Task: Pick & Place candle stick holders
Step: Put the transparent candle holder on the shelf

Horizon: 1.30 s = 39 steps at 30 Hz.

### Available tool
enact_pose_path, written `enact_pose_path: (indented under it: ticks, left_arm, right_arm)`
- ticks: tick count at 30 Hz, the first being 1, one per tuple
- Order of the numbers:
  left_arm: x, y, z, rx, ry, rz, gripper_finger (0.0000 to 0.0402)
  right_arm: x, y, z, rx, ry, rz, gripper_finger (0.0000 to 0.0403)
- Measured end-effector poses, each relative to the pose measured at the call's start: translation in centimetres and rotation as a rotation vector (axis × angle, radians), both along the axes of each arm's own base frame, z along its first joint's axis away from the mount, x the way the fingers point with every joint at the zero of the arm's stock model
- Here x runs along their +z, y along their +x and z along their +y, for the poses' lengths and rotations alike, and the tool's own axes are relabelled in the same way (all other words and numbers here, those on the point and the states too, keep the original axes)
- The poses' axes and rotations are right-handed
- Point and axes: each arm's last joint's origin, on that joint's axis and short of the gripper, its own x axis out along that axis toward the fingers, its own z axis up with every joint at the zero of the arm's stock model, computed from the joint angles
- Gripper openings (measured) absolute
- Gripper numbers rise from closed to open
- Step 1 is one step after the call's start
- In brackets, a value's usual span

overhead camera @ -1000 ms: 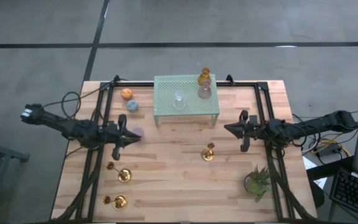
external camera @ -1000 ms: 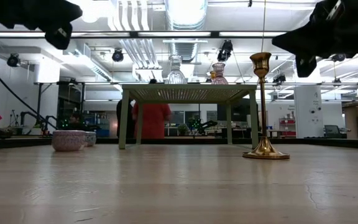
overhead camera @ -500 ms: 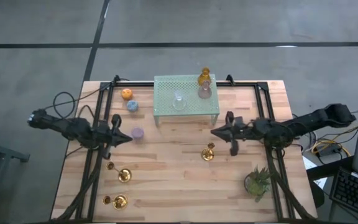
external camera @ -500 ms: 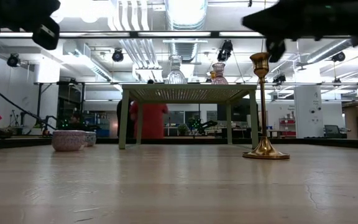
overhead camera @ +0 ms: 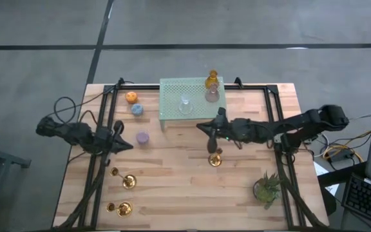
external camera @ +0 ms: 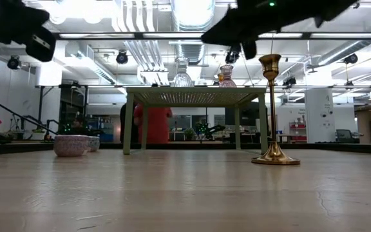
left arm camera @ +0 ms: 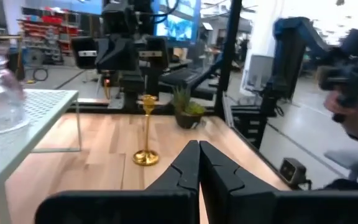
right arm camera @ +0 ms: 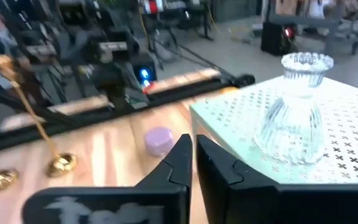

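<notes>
The candle holders are a mixed bunch. Three shiny gold stemmed ones: one [overhead camera: 216,158] mid-desk, two more [overhead camera: 128,181] [overhead camera: 123,208] near the front left corner. Three small round cups sit left of the rack: orange [overhead camera: 131,97], blue [overhead camera: 137,109] and purple [overhead camera: 143,137]. On top of the pale green rack [overhead camera: 172,93] stand a clear glass one [overhead camera: 185,105], a pink one [overhead camera: 212,95] and an amber one [overhead camera: 211,80], the last two by the rack's right end. The right hand [overhead camera: 212,132] hangs just above the middle gold holder, fingers pressed together, holding nothing. The left hand [overhead camera: 126,143] is closed and empty too, near the purple cup. Plenty of bare desk [overhead camera: 172,193] at the front middle; a potted plant [overhead camera: 266,187] sits front right.
</notes>
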Motion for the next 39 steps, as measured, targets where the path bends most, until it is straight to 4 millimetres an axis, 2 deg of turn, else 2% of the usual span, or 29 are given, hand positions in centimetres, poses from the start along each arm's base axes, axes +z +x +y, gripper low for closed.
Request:
enact_pose_path:
  ticks: [4,10,19,26,39]
  left_arm:
    - [-0.7,0.4,-0.1,0.014,0.004,-0.018,0.0013]
    - [-2.0,0.8,-0.2,0.034,0.033,-0.007,0.0013]
    - [-3.4,1.4,-0.2,0.072,0.022,-0.045,0.0014]
    - [-3.8,1.4,-0.3,0.074,0.044,-0.035,0.0014]
    - [-3.8,1.5,-0.2,0.092,0.038,-0.03,0.0014]
  right_arm:
    - [0.8,1.5,-0.2,-0.056,-0.028,0.052,0.0067]
    - [1.8,1.8,-0.7,-0.185,-0.071,0.112,0.0145]
    - [-0.1,2.8,-2.1,-0.229,-0.103,0.118,0.024]
    - [-1.5,4.6,-3.0,-0.26,-0.163,0.118,0.026]
    - [-0.9,4.7,-5.1,-0.34,-0.152,0.064,0.0247]
